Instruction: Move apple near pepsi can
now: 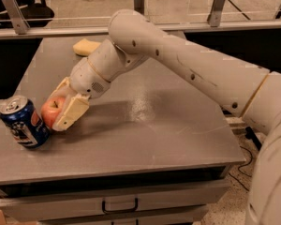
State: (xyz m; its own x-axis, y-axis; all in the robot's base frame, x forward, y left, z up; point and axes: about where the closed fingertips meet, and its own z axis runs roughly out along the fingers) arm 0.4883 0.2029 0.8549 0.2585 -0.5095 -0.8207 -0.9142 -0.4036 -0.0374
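Observation:
The red-orange apple sits between the two cream fingers of my gripper, low at the table's left front. The gripper is opening around the apple, one finger in front of it and the other behind. The blue pepsi can with its silver top stands upright just left of the apple, close to it or touching it. My white arm reaches in from the right across the table.
A pale yellow sponge lies at the back of the grey table. The table's left edge is close to the can. A drawer with a handle is under the front edge. A rail runs behind the table.

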